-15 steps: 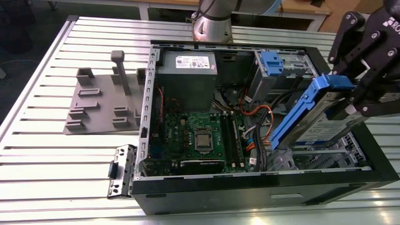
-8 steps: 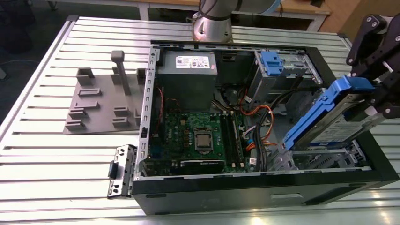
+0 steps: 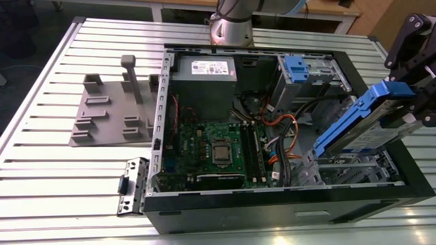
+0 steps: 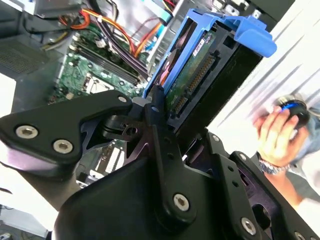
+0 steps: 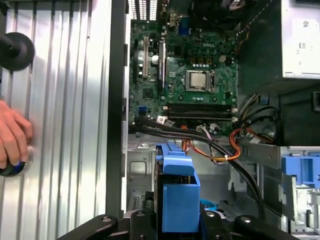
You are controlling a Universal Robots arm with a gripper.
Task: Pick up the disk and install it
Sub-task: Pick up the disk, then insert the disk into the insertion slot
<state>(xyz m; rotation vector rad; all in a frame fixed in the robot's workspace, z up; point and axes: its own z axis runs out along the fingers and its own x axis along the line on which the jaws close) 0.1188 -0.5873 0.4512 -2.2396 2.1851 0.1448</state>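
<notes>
End effector [image 3: 415,109]: pressed shut on the disk, clamping its far end so the drive hangs tilted over the open case, probably angled to suit a slide into a bay.
Desk [image 3: 75,163]: ribbed metal surface under everything, beneath and around the end effector; it carries the case at a fixed spot.
Computer case [image 3: 272,206]: lies on its side directly below the end effector, side panel off, so the bays are reachable from above.
Motherboard [image 3: 218,148]: flat on the case floor, below and beyond the held drive.
Drive cage [image 3: 303,76]: blue-fronted metal bay inside the case, apart from the end effector, not yet reached.
Disk [image 3: 364,125]: in the end effector's grip, blue carrier bracket framing it, free end pointing down into the case, touching nothing there as far as I can judge.
Person's hand [image 5: 12,135]: rests on the desk outside the case wall, beside the end effector, on a small dark knob.
</notes>
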